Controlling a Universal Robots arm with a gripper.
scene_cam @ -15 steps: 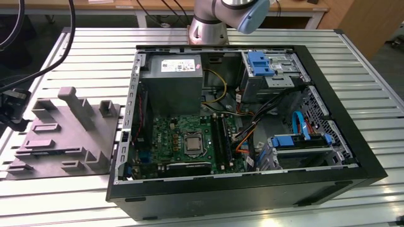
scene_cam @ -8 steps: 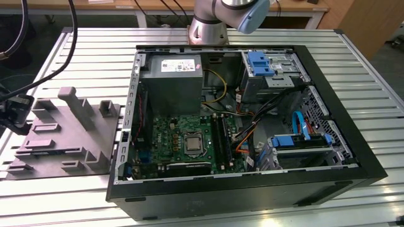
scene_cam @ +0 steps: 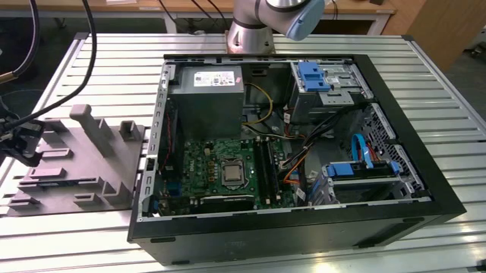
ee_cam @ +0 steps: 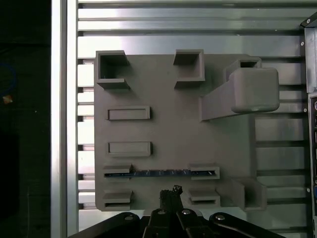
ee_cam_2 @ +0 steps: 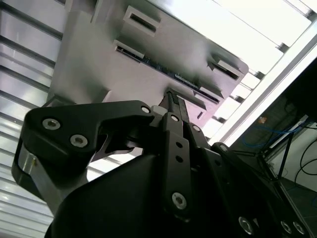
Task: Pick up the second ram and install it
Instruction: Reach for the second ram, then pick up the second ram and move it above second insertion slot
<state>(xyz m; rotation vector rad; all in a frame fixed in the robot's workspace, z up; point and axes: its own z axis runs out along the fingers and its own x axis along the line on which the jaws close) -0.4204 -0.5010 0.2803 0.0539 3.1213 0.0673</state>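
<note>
A ram stick [ee_cam: 161,173] stands on edge in a slot of the grey holder [ee_cam: 168,124], showing as a thin dark blue strip; the second wrist view shows the same ram stick [ee_cam_2: 157,68] between two slot blocks. My gripper [ee_cam: 171,192] hovers just beside it over the holder's near edge, fingers together with nothing between them; its tips [ee_cam_2: 171,95] point at the holder. In the exterior view the gripper [scene_cam: 15,145] is at the far left, over the holder [scene_cam: 76,165]. The motherboard's ram slots [scene_cam: 266,165] lie inside the open computer case [scene_cam: 425,187].
The case holds a power supply [scene_cam: 206,91], drive cages with blue clips [scene_cam: 315,77] and loose cables [scene_cam: 304,153]. A tall post [ee_cam: 247,94] rises from the holder. Black cables [scene_cam: 83,51] hang at the exterior view's left. The arm's base [scene_cam: 251,31] stands behind the case.
</note>
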